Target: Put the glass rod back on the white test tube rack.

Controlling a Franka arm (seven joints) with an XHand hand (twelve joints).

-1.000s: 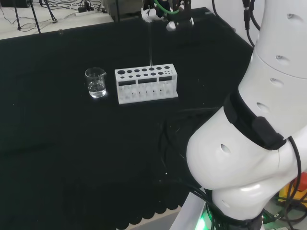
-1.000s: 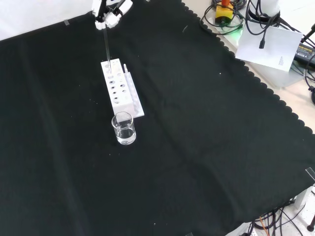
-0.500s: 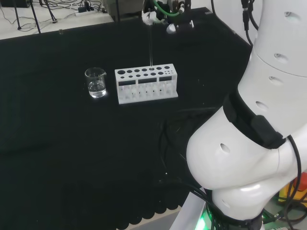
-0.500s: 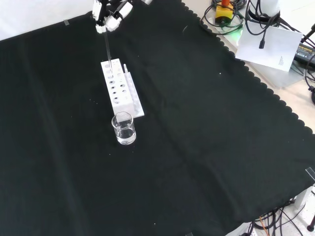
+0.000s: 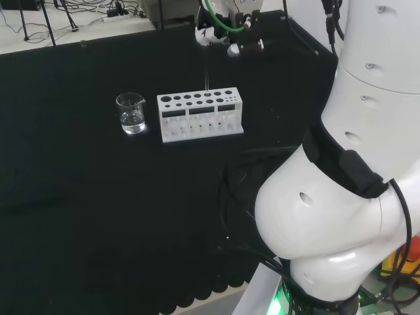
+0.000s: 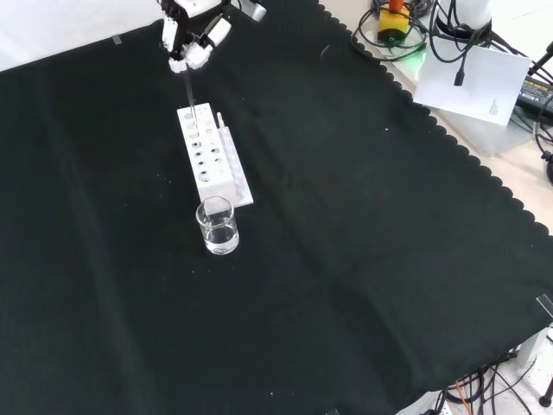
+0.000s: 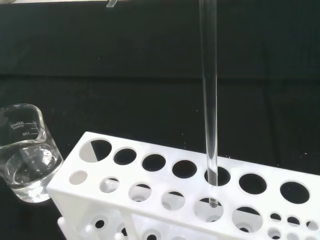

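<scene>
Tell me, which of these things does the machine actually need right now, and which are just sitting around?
Needed for the job:
- hand
- glass rod, upright, lower end in a hole of the rack
- white test tube rack

Just lying about:
- glass beaker with clear liquid, beside the rack
- sheet of paper and cables off the black cloth
</scene>
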